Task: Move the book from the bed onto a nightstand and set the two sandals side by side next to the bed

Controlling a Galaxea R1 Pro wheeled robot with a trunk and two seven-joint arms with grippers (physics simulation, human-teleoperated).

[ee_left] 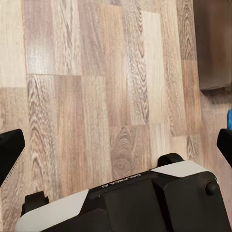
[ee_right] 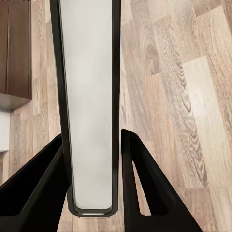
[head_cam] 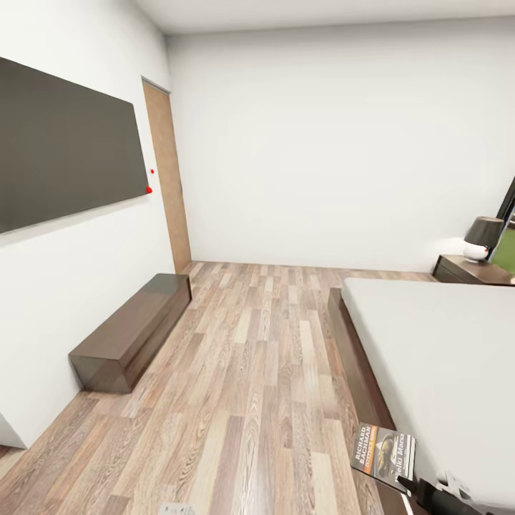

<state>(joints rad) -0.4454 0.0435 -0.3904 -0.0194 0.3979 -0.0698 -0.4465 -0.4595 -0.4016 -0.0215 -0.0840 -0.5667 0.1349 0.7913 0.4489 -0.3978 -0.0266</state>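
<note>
Book (head_cam: 384, 450) in the right gripper (ee_right: 92, 193) is held low beside the bed (head_cam: 443, 343), out over the wood-plank floor (head_cam: 243, 372); the right wrist view shows the two black fingers (ee_right: 145, 193) pressed against its covers, the pale page edge running up between them. The left gripper (ee_left: 116, 145) hangs above bare floor with its fingertips far apart, holding nothing.

The step in hand looks to be carrying the book to a nightstand (head_cam: 465, 270), and the one in sight stands at the far end of the bed, under a dark-shaded lamp (head_cam: 483, 238). Doing it well likely means keeping the grip firm while the base rolls along the bed's flank, staying off the dark frame, then lowering the book flat onto the glossy top beside the lamp rather than against it.

Much is cut off — the right arm shows just at the head view's bottom edge, and the nightstand is clipped by the picture's right side. A sliver of bright blue (ee_left: 229, 118) at the edge of the left wrist view may be a sandal, but it is too small to tell. The low dark bench (head_cam: 132, 332) along the wall carries nothing visible.
</note>
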